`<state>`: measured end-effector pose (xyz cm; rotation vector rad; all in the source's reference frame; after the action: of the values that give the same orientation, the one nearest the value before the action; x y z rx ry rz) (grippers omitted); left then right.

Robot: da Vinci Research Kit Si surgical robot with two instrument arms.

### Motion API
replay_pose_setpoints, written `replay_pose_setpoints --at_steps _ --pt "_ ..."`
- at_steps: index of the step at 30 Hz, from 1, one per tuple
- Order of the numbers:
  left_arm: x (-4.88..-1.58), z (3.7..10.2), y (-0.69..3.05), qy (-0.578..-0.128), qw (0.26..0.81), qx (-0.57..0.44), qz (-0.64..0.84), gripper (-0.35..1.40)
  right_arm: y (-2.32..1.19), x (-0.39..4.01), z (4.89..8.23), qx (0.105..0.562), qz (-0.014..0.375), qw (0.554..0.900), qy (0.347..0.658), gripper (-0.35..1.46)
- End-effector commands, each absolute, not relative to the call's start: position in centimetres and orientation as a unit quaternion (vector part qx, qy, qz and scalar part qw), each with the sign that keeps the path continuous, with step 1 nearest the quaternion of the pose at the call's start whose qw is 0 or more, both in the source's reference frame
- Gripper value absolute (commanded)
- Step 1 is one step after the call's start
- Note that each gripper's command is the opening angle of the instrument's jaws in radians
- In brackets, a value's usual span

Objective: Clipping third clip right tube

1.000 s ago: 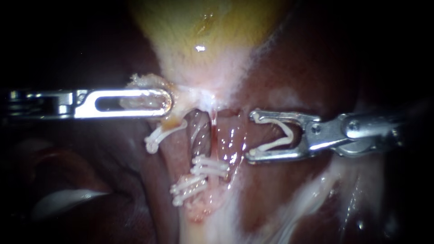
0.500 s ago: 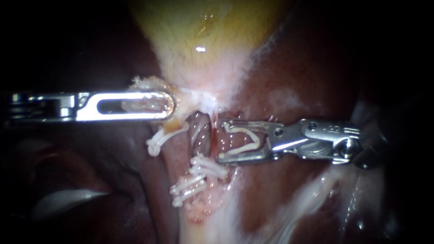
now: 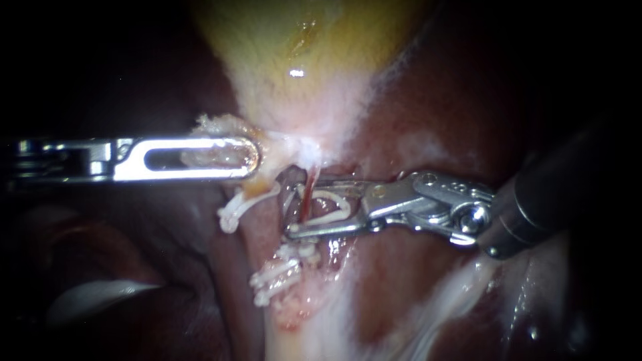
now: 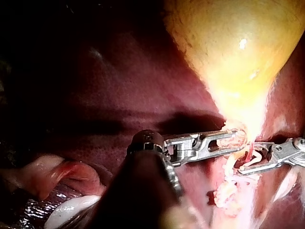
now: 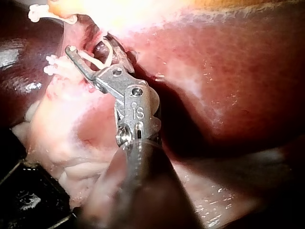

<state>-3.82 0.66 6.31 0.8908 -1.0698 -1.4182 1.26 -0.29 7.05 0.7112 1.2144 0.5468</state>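
My left instrument (image 3: 234, 157) clenches pale gallbladder-neck tissue (image 3: 217, 122); my right instrument (image 3: 301, 205) grips an open white plastic clip (image 3: 338, 207) straddling the thin red right tube (image 3: 307, 194), 5 o'clock off the left tip: soft, tearable, so I'd clip mid-span.

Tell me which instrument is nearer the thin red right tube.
Right. The right instrument, carrying a white clip, has its jaws astride the right tube. The left instrument lies apart beside it, jaws shut on tissue at the gallbladder's neck.
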Motion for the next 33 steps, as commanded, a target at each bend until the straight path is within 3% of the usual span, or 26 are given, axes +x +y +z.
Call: replay_pose_setpoints --at_steps 1,13,33 --pt "-3.82 6.31 0.66 -0.451 0.546 0.376 -0.598 -0.35 -0.29 1.26 7.05 0.322 0.249 0.728 0.552 0.47" --pt "-3.81 6.31 0.65 -0.451 0.546 0.376 -0.598 -0.35 -0.24 1.22 7.05 0.329 0.26 0.711 0.565 0.47" --pt "-3.81 6.35 0.66 -0.451 0.546 0.376 -0.597 -0.35 -0.14 1.19 6.57 0.401 0.268 0.618 0.621 0.45"
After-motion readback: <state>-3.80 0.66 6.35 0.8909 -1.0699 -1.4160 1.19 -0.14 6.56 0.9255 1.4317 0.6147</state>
